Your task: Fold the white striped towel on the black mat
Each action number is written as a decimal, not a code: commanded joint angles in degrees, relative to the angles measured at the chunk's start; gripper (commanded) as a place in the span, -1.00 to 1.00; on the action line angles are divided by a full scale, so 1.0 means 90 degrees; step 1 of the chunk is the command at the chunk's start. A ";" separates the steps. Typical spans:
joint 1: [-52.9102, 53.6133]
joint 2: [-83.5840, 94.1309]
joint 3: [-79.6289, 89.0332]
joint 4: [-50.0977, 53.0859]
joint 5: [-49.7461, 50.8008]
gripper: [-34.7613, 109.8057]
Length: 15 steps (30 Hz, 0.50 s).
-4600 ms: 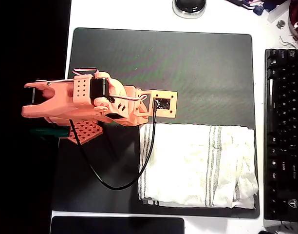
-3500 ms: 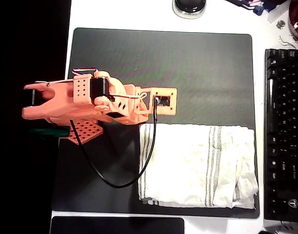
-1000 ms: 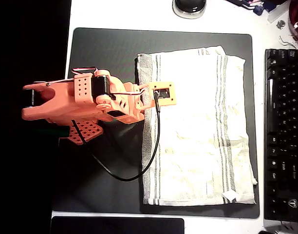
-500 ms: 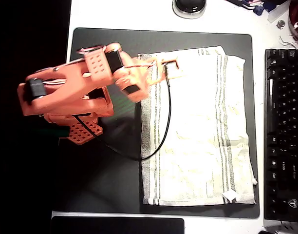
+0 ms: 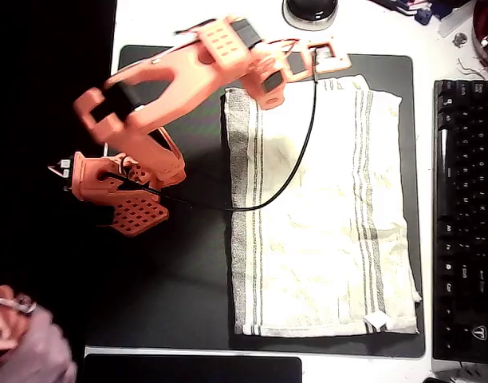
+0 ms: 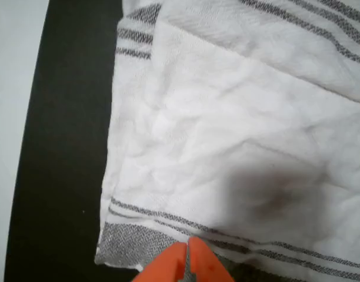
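On the mat (image 5: 172,271), the towel (image 5: 324,215) lies flat, its tag (image 5: 377,321) unreadable; gripper (image 6: 189,258) tips together, empty.

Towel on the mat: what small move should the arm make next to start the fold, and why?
Probably lower the claw onto the white striped towel at its far edge and pinch it. The towel lies spread flat on the black mat, and in the wrist view the closed orange tips hang over a striped end, gripping nothing.
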 commanded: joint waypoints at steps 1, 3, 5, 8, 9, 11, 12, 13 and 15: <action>-0.0225 -0.0723 -0.0937 -0.0049 0.0176 -0.47; -0.0293 -0.1123 -0.1338 -0.0049 0.0293 -0.47; -0.0361 -0.1475 -0.1660 -0.0078 0.0410 -0.47; -0.0449 -0.1963 -0.2031 -0.0146 0.0547 -0.46; -0.0479 -0.2129 -0.2168 -0.0127 0.0605 -0.46; -0.0498 -0.2383 -0.2334 -0.0098 0.0693 -0.46; -0.0508 -0.2490 -0.2354 -0.0127 0.0723 -0.45; -0.0508 -0.2578 -0.2354 -0.0166 0.0732 -0.45; -0.0508 -0.2725 -0.2324 -0.0273 0.0762 -0.45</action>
